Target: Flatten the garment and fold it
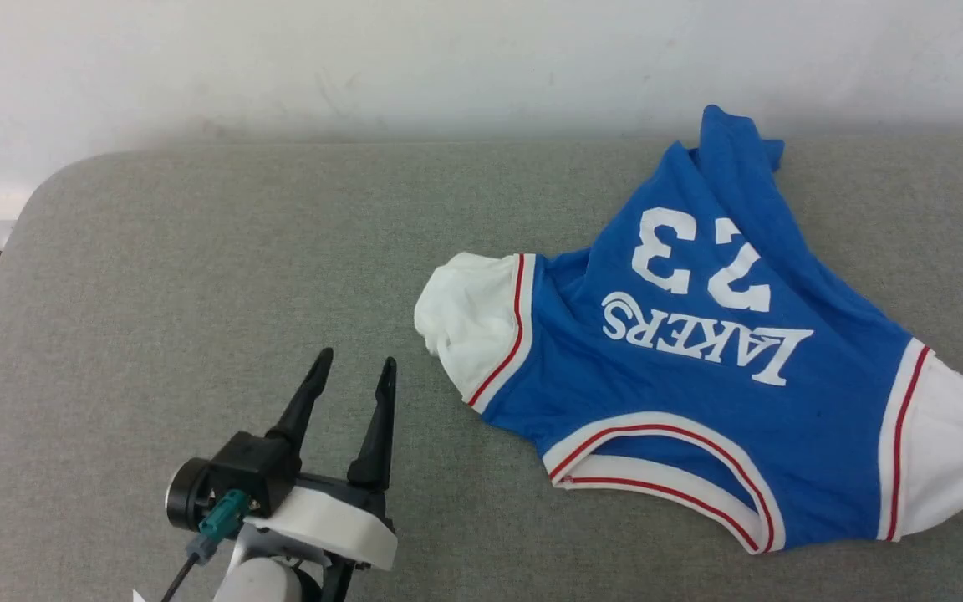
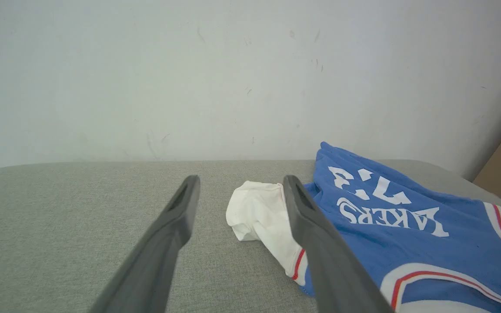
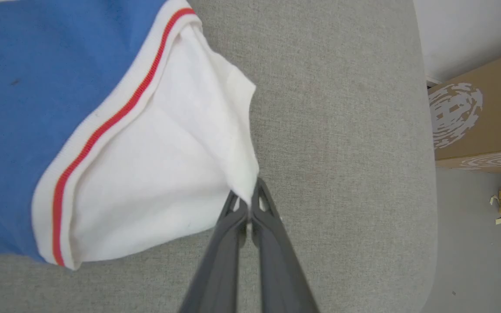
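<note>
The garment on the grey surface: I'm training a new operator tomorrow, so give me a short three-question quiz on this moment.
1. True or false: the left gripper is open and touches no cloth.
2. Which part of the garment is the right gripper shut on? A) the neckline B) the edge of a white sleeve C) the blue hem
3. Fill in: the large number printed above the lettering, as seen in the head view, is ___.

Key: 1 true; 2 B; 3 23.
</note>
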You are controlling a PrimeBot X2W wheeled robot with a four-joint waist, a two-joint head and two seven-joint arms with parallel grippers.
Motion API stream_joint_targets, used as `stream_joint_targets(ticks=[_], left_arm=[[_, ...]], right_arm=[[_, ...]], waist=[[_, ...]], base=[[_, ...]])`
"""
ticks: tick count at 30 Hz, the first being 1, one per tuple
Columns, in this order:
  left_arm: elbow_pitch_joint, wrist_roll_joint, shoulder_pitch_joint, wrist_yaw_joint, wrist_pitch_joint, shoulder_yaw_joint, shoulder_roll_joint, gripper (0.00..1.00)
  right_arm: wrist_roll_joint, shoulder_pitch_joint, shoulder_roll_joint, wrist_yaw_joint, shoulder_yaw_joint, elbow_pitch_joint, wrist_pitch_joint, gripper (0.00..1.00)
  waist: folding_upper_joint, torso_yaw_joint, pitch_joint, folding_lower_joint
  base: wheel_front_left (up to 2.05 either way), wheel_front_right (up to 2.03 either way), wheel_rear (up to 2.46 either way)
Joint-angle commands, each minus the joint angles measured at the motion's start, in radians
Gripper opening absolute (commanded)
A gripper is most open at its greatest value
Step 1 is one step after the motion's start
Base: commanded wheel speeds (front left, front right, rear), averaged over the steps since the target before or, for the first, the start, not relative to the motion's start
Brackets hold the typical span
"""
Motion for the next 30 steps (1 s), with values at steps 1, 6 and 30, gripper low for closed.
stream_joint_targets(ticks=[1, 6, 30], left_arm=[[0.012, -0.002, 0.000, -0.006, -0.005, -0.005, -0.004, 1.00], [0.083, -0.007, -0.006, -0.003, -0.005, -0.019, -0.004, 1.00], [0.384, -0.102, -0.266, 0.088, 0.564, -0.042, 0.029, 0.00]], right_arm=[[-0.021, -0.012, 0.009, -0.002, -0.016, 0.008, -0.024, 1.00], [-0.066, -0.046, 0.113, -0.002, -0.062, -0.041, -0.175, 1.00], [-0.077, 0.050, 0.400, -0.002, -0.080, -0.261, -0.536, 1.00]], waist=[[-0.0001, -0.008, 0.004, 0.0000], [-0.0001, -0.034, 0.011, 0.0000], [-0.0001, -0.184, 0.118, 0.0000]], base=[[0.00, 0.00, 0.00], [0.00, 0.00, 0.00], [0.00, 0.00, 0.00]])
